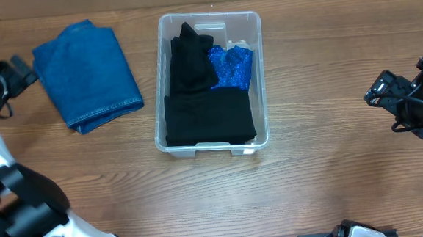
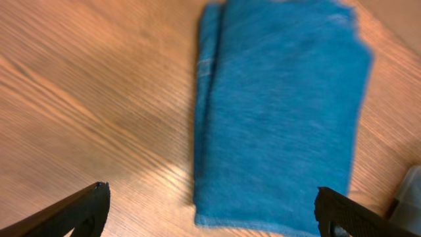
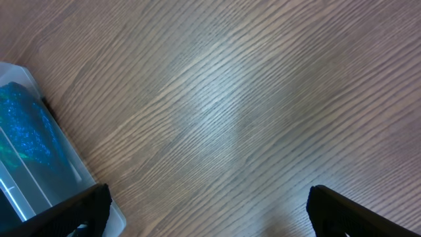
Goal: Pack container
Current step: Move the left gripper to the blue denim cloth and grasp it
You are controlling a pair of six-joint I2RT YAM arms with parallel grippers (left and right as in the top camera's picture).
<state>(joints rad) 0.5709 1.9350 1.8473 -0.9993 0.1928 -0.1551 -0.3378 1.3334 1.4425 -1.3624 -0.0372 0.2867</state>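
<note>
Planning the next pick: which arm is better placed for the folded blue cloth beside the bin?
Probably left: the left tool, open, faces the cloth close by; the right tool is beyond the bin, over bare table.

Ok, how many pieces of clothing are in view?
4: two black garments and a sparkly blue cloth inside the container, folded blue denim on the table left of it. More may be hidden underneath.
</note>
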